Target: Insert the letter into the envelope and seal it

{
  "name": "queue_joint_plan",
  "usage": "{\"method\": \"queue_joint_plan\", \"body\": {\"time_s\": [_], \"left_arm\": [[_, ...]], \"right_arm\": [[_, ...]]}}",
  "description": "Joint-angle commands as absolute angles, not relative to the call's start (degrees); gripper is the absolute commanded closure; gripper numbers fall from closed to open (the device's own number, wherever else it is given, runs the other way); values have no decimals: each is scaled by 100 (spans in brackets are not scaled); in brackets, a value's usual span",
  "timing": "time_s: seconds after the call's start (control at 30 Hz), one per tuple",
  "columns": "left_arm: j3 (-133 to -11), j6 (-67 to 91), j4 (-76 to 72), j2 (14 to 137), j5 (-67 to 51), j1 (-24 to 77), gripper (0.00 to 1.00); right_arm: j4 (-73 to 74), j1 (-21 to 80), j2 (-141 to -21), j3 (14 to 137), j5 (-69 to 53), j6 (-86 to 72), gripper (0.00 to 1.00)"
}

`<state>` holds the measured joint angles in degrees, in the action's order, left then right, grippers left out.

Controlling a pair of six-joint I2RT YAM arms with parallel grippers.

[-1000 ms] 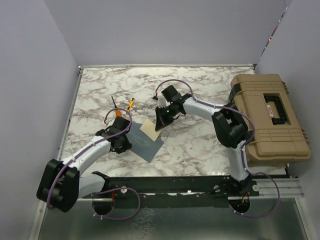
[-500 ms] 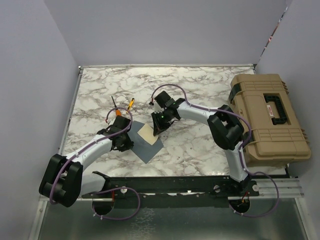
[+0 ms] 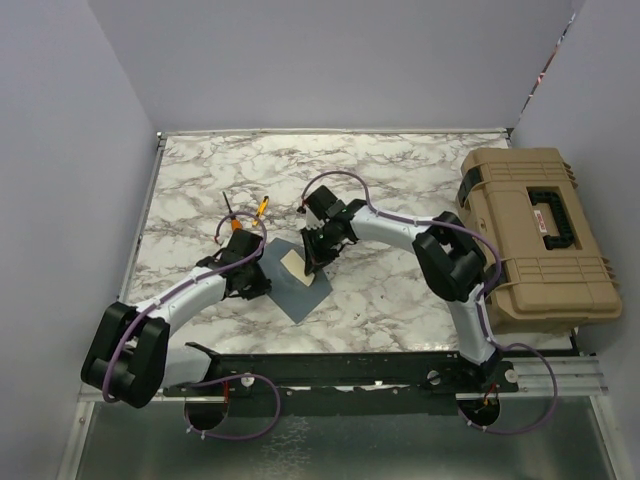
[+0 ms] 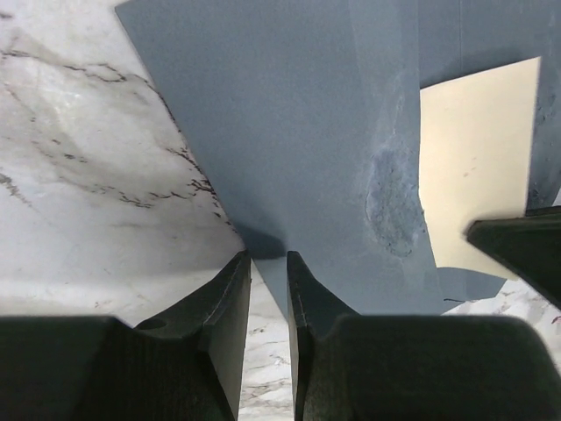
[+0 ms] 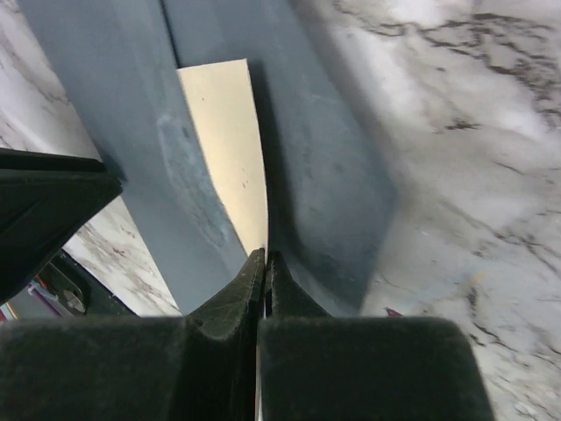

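Envelope [image 4: 289, 132] under left hand [image 4: 267, 261], letter [image 5: 223, 132] pinched in right hand [image 5: 265, 259], screwdriver [image 3: 262, 207] beyond, tan case [image 3: 540, 235] rightward.

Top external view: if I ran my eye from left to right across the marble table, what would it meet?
Orange-handled screwdriver, slate grey-blue paper envelope, black elbow joint of the right arm, tan plastic toolbox. The cream paper card overlaps the envelope, so it is left out.
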<state>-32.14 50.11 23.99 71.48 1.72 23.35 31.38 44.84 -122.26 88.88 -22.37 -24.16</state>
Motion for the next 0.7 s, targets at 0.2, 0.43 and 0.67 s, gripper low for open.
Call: {"method": "queue_joint_plan", "body": {"time_s": [0.2, 0.43, 0.67], "left_arm": [[-3006, 4888, 2443, 7565, 6, 2320, 76], [-3021, 4840, 2441, 7593, 22, 2313, 76], [-3057, 4790, 2443, 7635, 0, 2287, 76]], "right_arm": [[3340, 4808, -12293, 9150, -2117, -2461, 99], [3630, 4808, -11913, 9265, -1481, -2488, 62], [3535, 4808, -11647, 9091, -1219, -2629, 49]]}}
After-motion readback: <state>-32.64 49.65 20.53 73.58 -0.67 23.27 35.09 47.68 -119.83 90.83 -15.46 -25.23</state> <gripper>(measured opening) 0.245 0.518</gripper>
